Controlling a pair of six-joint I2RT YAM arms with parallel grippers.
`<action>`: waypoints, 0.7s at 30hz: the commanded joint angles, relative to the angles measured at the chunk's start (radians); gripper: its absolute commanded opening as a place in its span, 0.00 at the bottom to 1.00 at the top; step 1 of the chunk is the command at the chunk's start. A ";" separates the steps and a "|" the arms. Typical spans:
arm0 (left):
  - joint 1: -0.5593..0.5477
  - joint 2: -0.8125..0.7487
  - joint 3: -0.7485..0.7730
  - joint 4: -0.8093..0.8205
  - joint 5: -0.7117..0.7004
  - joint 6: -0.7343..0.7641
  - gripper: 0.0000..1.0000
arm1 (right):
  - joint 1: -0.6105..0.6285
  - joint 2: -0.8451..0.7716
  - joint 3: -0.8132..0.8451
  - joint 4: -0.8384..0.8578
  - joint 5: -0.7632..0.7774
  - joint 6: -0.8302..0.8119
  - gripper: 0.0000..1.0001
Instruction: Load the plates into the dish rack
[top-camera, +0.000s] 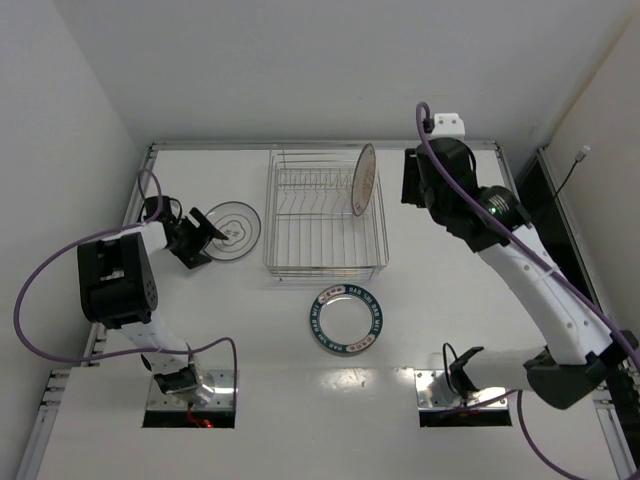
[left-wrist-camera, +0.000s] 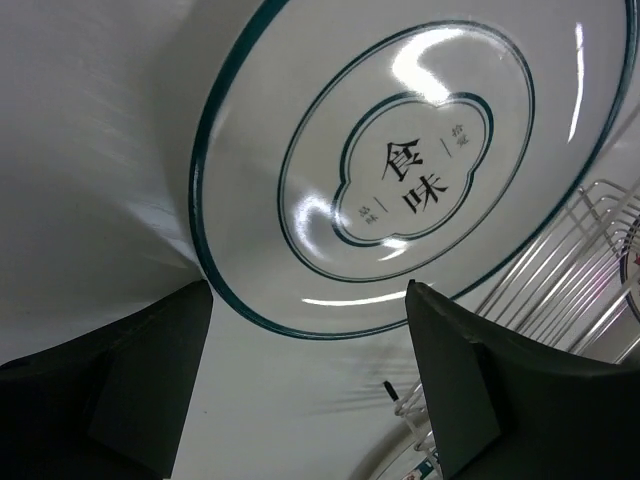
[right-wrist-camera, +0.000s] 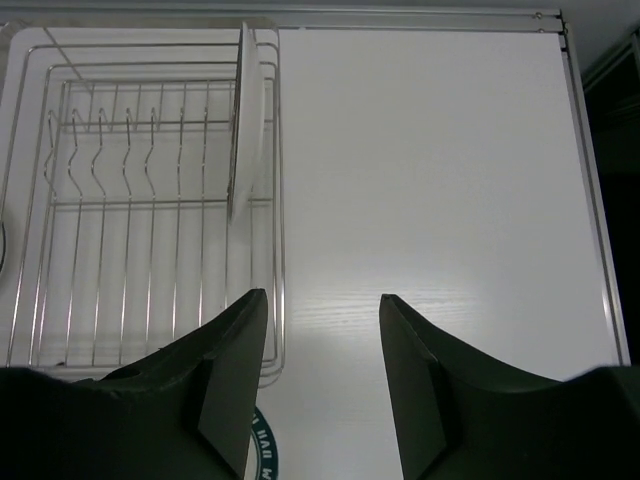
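Note:
The dish rack is a silver wire basket at mid-table. One pale plate with a reddish tint stands upright in its right end; it also shows edge-on in the right wrist view. The white plate with thin dark rings lies flat left of the rack and fills the left wrist view. The teal-rimmed plate with lettering lies flat in front of the rack. My left gripper is open and empty at the ringed plate's left edge. My right gripper is open and empty, raised right of the rack.
The rack's wires show beside the ringed plate in the left wrist view, and its divider prongs in the right wrist view. A raised rim runs along the table's back edge. A white piece at the back right is part of my right arm.

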 joint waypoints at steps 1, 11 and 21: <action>0.024 0.017 -0.024 0.066 0.041 -0.020 0.75 | 0.006 -0.036 -0.094 -0.011 -0.056 0.045 0.46; 0.024 0.026 -0.042 0.075 -0.004 -0.029 0.71 | -0.003 -0.091 -0.115 -0.033 -0.041 0.045 0.46; 0.033 0.023 -0.011 0.120 -0.015 0.000 0.00 | -0.003 -0.082 -0.105 -0.033 -0.061 0.055 0.47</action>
